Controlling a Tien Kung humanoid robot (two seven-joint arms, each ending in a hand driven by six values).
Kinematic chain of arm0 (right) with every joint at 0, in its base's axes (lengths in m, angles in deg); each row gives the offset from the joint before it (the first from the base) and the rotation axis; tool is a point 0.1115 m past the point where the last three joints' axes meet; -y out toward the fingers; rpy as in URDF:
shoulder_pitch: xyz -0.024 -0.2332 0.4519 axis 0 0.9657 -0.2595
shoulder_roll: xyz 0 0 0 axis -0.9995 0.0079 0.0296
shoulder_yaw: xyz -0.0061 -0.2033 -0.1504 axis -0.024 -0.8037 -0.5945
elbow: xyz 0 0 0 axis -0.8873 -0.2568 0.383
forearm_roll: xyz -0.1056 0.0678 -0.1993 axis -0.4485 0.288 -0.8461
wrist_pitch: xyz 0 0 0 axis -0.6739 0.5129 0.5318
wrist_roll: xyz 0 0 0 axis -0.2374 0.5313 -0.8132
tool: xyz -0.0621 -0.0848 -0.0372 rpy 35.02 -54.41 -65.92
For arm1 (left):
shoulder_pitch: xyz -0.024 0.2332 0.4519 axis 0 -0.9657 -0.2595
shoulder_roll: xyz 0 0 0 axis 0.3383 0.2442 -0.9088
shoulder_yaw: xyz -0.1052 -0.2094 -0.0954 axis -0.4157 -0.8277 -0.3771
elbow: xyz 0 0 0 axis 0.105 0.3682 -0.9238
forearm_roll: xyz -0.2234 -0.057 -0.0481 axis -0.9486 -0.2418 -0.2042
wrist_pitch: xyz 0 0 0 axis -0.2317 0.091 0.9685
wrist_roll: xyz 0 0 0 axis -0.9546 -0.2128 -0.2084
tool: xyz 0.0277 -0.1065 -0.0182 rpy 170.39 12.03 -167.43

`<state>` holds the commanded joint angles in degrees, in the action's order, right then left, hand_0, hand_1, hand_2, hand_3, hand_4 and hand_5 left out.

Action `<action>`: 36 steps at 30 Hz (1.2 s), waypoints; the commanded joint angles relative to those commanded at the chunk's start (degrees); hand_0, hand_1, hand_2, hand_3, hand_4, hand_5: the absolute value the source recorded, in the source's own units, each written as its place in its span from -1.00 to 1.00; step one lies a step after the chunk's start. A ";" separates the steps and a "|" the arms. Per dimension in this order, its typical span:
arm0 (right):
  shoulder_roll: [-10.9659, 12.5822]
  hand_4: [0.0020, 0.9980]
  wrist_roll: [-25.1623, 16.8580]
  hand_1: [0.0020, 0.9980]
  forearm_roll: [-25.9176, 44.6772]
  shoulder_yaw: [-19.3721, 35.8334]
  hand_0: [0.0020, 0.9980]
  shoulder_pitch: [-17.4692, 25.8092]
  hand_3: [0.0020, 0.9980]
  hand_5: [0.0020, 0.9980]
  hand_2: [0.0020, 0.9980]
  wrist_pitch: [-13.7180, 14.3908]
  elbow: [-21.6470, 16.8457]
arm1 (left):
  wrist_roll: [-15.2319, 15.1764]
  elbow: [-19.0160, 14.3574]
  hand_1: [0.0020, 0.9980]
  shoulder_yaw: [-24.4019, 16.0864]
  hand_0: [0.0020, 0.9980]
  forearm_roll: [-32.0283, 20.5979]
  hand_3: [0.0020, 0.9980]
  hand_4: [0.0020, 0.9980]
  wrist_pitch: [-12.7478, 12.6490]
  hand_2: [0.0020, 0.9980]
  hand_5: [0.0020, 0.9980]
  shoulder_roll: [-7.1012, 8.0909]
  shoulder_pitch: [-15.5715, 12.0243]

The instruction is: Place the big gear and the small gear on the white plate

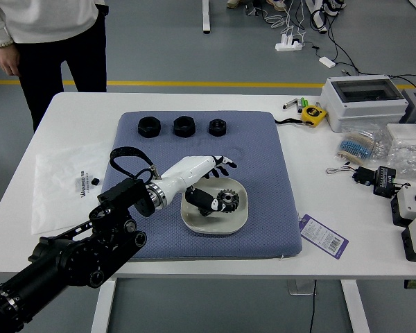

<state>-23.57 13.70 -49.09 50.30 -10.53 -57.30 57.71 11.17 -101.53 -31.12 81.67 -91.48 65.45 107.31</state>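
Observation:
My left hand (222,182) reaches over the white plate (237,220) with its fingers spread and holding nothing; the fingers stretch over the plate's far edge and the thumb is low over its middle. A black toothed gear (229,200) rests on the plate, right beside the thumb tip. Whether it is the big or the small one I cannot tell. Something dark shows below the thumb, too covered to identify; a second gear cannot be made out. My right arm is out of view.
Several black round parts, among them one part (184,126), line the far side of the blue mat (270,201). A plastic bag (59,184) lies left, a tape measure (313,115) and tag (324,236) right. A person (48,41) stands far left, one arm hanging down.

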 joint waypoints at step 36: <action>-0.06 0.69 -0.58 0.29 1.25 -0.64 0.30 0.20 0.17 0.37 0.47 -0.32 0.18 | -7.97 -13.12 0.27 -20.79 0.14 -54.80 0.49 0.85 -7.26 0.44 -0.27 0.86 -17.68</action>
<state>-23.63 13.12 -47.83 49.67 -10.32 -57.62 57.89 3.20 -114.65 -51.91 26.88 -98.74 66.32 89.62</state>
